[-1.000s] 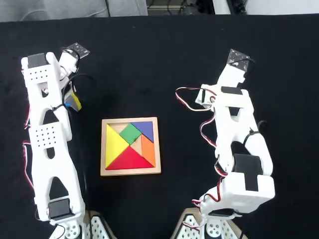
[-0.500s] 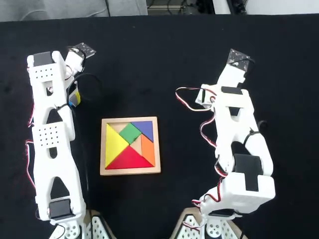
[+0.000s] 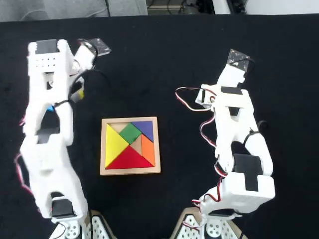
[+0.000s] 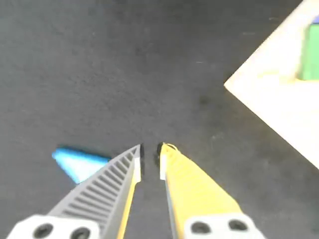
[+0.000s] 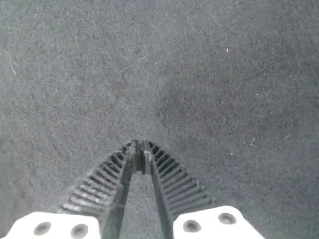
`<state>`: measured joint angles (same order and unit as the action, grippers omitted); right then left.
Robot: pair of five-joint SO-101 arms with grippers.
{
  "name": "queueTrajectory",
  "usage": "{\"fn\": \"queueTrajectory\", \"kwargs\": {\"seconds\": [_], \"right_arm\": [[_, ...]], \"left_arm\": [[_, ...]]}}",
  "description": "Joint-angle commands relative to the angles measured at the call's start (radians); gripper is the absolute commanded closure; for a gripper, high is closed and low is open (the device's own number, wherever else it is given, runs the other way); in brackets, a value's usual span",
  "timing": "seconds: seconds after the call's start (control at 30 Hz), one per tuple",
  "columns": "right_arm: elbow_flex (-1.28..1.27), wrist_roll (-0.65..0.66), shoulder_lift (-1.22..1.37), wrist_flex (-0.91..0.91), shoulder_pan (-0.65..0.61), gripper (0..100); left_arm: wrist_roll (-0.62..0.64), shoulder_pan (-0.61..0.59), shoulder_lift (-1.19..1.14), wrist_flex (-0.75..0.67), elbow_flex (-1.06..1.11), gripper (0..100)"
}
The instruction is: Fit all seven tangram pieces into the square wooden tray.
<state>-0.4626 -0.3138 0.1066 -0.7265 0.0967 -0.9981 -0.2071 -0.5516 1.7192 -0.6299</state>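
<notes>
I have the left gripper [image 4: 150, 149] all but closed: a thin slit between the tips and nothing in it. In the high view it sits in the upper left of the frame [image 3: 79, 93], up and to the left of the tray [image 3: 130, 171], which lies at centre.

The right gripper [image 5: 141, 150] is closed on nothing, tips touching over bare cloth. Its arm stands at the right of the high view, well apart from any loose piece.

The tray holds five pieces, with bare wood showing at its upper left corner and near its middle. By my count two small pieces are still to go in.

One of them, the blue piece [image 4: 76, 162], is what the next move turns on. In the left wrist view it lies flat on the cloth just beside the outer face of the grey finger [image 4: 117, 174], not between the jaws, with part of it hidden behind that finger. The tray corner is on the other side, past the yellow finger [image 4: 187, 181] and farther off. So piece and tray lie to opposite sides of the gripper.

What I can see of the blue piece is a sliver running roughly crosswise to the fingers. Its full outline I cannot tell.

The left arm is clearly the nearer one. I judge it must spread its jaws and shift towards the grey finger's side before it can straddle the piece.
</notes>
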Motion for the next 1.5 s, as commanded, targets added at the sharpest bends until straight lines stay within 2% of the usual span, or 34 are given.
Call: {"fn": "queueTrajectory", "kwargs": {"seconds": [0.0,0.13,0.23,0.33,0.43,0.67,0.93,1.1,1.23,1.4,1.47], "right_arm": [[0.047,-0.012,-0.061,0.018,0.009,98.7],[0.047,-0.012,-0.061,0.018,0.009,98.7],[0.048,-0.012,-0.061,0.018,0.008,98.7],[0.048,-0.012,-0.059,0.018,0.008,98.7],[0.047,-0.012,-0.059,0.018,0.008,98.7],[0.047,-0.012,-0.059,0.018,0.008,98.7],[0.047,-0.012,-0.061,0.018,0.008,98.7],[0.047,-0.012,-0.061,0.018,0.008,98.7],[0.047,-0.012,-0.061,0.018,0.008,98.7],[0.047,-0.012,-0.062,0.018,0.008,98.7],[0.047,-0.012,-0.064,0.018,0.008,98.7]], "left_arm": [[0.017,-0.097,0.187,-0.19,0.065,83],[0.143,-0.286,0.187,-0.304,0.097,78],[0.245,-0.404,0.14,-0.486,0.197,78],[0.278,-0.46,0.054,-0.692,0.32,78],[0.282,-0.46,-0.011,-0.77,0.39,78],[0.288,-0.438,-0.072,-0.779,0.39,78],[0.384,-0.435,-0.083,-0.779,0.312,78],[0.445,-0.39,-0.083,-0.781,0.294,78],[0.448,-0.357,-0.084,-0.809,0.334,78],[0.434,-0.351,-0.06,-0.721,0.409,78],[0.373,-0.355,-0.029,-0.637,0.418,78]]}}
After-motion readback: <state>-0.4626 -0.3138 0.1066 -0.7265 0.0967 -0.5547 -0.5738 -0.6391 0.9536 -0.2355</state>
